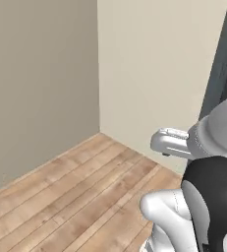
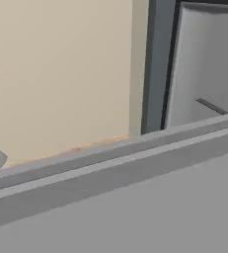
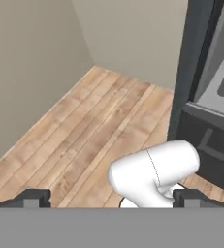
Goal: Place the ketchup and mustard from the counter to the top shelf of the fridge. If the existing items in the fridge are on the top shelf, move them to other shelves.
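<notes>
Clearly parted hand [image 3: 111, 198], both dark blocky fingertips [image 3: 33, 197] set far apart at the bottom of the hand view, nothing between them. Below and beyond, warm wooden floor [image 3: 84, 131] of long pale-brown planks with visible grain, running into a corner where two flat, matte beige walls [image 3: 31, 72] meet. At the right of the hand view, the fridge [image 3: 193, 72]: a tall, smooth dark grey upright edge, lighter grey interior panels behind it and a darker drawer-like front lower down; which shelf is the top one cannot be told from here. Seen from the left base view, same plank floor [image 1: 61, 197] and plain walls [image 1: 149, 64], a slim dark grey strip of the fridge [image 1: 218, 64] at the upper right, and the arm [image 1: 203, 197] with rounded glossy white shells and a black joint rising from the lower right. From the right base view, very close: a broad, flat grey slab with a stepped straight edge [image 2: 110, 168] slanting across, of unclear identity; behind it the fridge's dark grey frame [image 2: 155, 64] and light grey inner surface [image 2: 204, 59], beside a beige wall [image 2: 56, 69].
</notes>
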